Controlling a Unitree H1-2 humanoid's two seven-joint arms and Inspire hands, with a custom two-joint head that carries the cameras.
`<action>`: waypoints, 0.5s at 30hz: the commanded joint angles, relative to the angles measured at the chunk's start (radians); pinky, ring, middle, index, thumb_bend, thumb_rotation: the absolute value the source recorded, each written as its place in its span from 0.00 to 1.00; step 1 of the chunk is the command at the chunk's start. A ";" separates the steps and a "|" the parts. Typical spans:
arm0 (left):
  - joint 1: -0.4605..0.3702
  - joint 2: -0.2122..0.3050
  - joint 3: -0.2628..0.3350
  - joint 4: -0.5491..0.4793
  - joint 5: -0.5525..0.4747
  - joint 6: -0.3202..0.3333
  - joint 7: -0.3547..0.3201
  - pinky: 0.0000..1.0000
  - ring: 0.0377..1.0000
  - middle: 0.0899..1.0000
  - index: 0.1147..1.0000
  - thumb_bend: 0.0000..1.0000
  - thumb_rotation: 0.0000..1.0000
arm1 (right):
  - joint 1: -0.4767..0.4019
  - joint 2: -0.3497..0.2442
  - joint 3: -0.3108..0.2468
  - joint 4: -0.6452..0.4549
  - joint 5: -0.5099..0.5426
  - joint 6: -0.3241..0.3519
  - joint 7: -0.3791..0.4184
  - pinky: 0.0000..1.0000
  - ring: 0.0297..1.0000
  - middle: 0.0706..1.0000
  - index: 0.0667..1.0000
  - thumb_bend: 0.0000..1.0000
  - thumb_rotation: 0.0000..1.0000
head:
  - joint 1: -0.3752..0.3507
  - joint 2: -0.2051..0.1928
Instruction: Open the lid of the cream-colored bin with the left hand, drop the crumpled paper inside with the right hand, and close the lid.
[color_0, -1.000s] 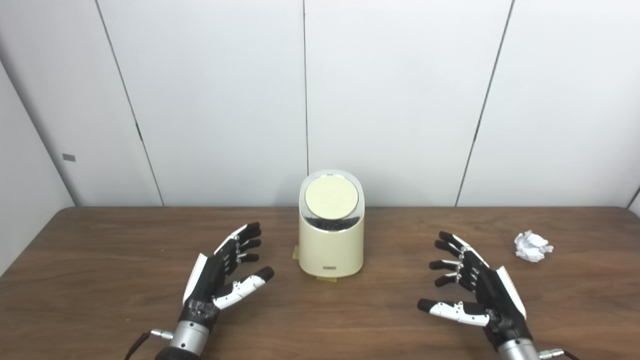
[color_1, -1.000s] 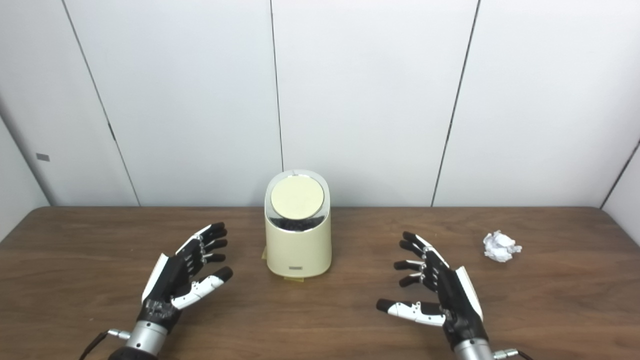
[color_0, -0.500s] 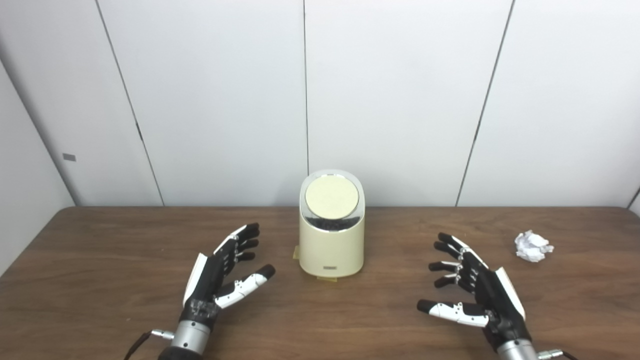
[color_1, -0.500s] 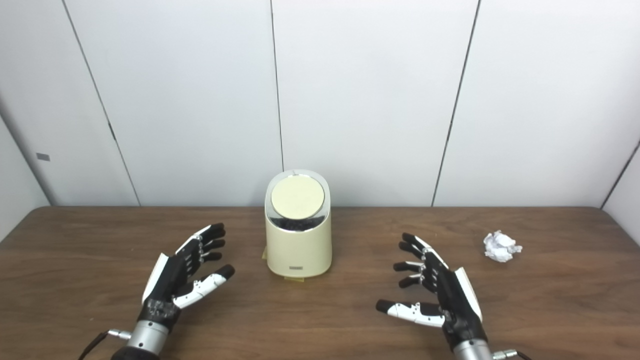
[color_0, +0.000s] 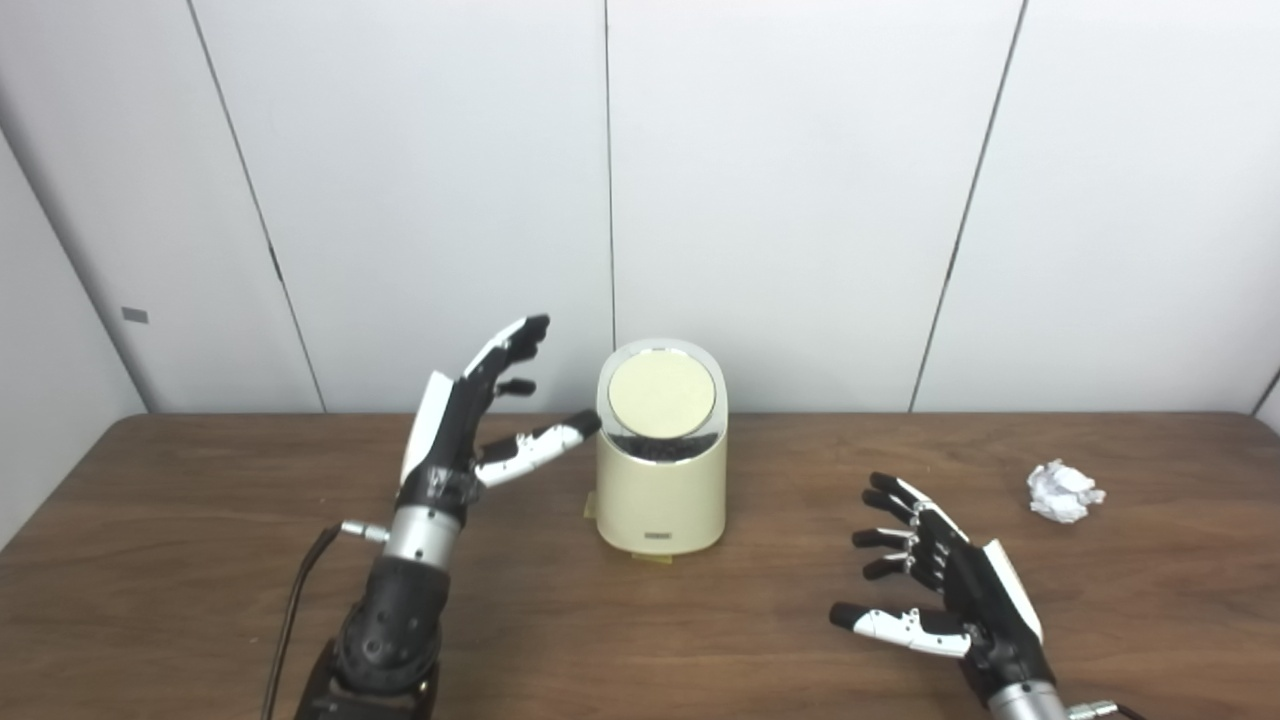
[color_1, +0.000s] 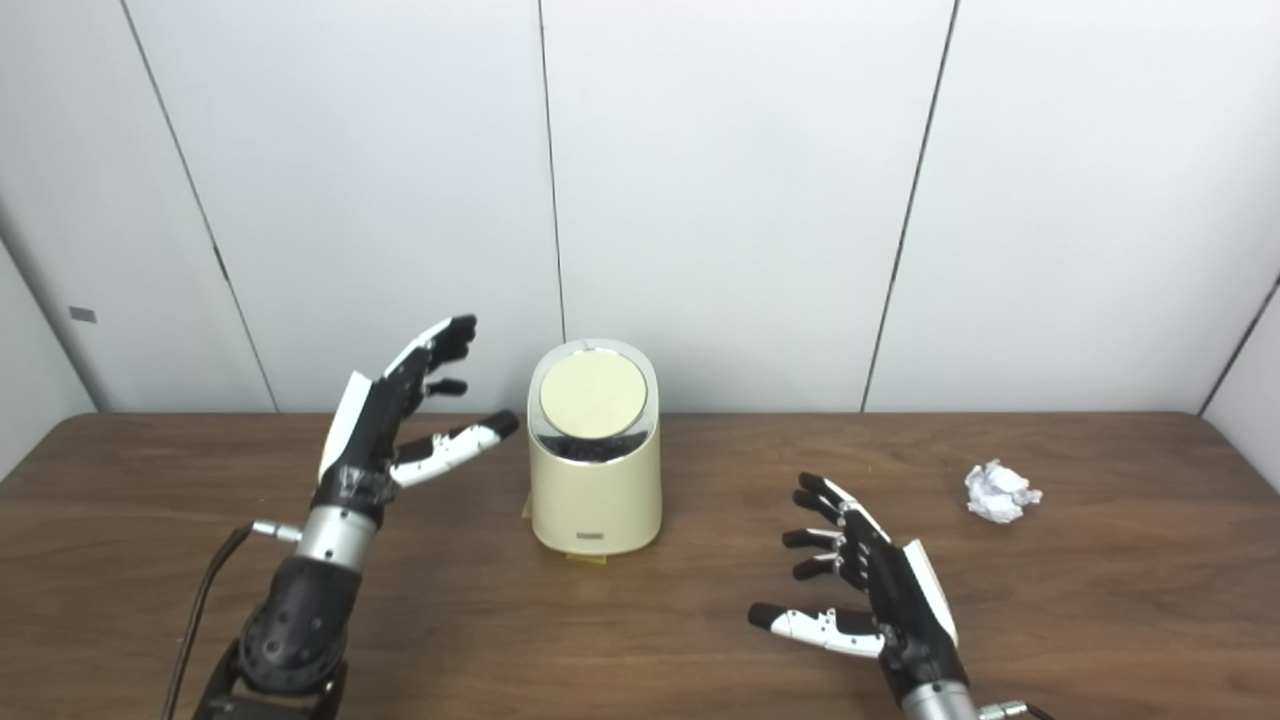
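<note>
A cream-colored bin (color_0: 662, 490) stands at the middle of the brown table, its round lid (color_0: 661, 392) shut and tilted toward me. My left hand (color_0: 475, 415) is raised to the left of the bin's top, fingers spread and open, thumb tip close to the rim. A crumpled white paper ball (color_0: 1064, 490) lies on the table at the far right. My right hand (color_0: 945, 585) hovers low near the front right, open and holding nothing, well left of the paper.
The table (color_0: 200, 560) ends at a white panelled wall just behind the bin. A small yellowish tab (color_0: 591, 507) sticks out at the bin's base on the left. A black cable (color_0: 295, 610) trails from my left forearm.
My left hand has risen from near the table and moved forward to beside the bin's lid. My right hand has slid slightly back toward me. Bin and paper have not moved.
</note>
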 joint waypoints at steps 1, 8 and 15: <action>-0.069 0.009 -0.008 -0.004 0.009 -0.007 0.005 0.76 0.89 0.88 0.90 0.82 0.34 | -0.034 0.002 0.002 -0.026 0.001 -0.047 -0.007 0.55 0.69 0.83 0.85 0.84 0.15 | -0.001 0.000; -0.145 0.018 -0.028 0.022 0.029 0.034 0.004 0.85 0.90 0.89 0.91 0.84 0.38 | -0.037 0.004 0.003 -0.022 -0.003 -0.058 -0.011 0.55 0.69 0.84 0.85 0.83 0.15 | -0.005 -0.001; -0.214 0.031 -0.080 0.055 0.136 0.109 0.014 0.86 0.93 0.91 0.93 0.89 0.45 | -0.038 0.009 0.002 -0.027 0.008 -0.052 -0.007 0.54 0.69 0.84 0.85 0.83 0.15 | -0.013 0.000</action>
